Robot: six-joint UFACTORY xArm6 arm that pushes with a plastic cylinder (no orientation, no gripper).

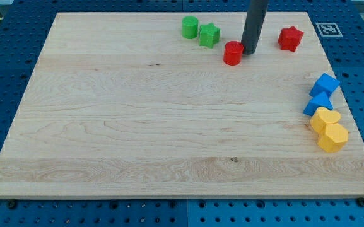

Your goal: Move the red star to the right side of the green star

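The red star (290,38) lies near the view's top right of the wooden board. The green star (209,34) lies at the top centre, with a green cylinder (190,27) touching its left side. A red cylinder (233,53) sits just below and right of the green star. My tip (250,52) rests on the board right beside the red cylinder's right side, between it and the red star. The red star is well to the right of the tip.
At the board's right edge (349,126) a blue block (325,84), a blue triangular block (318,104), a yellow heart-like block (325,119) and a yellow hexagonal block (333,137) sit in a tight column.
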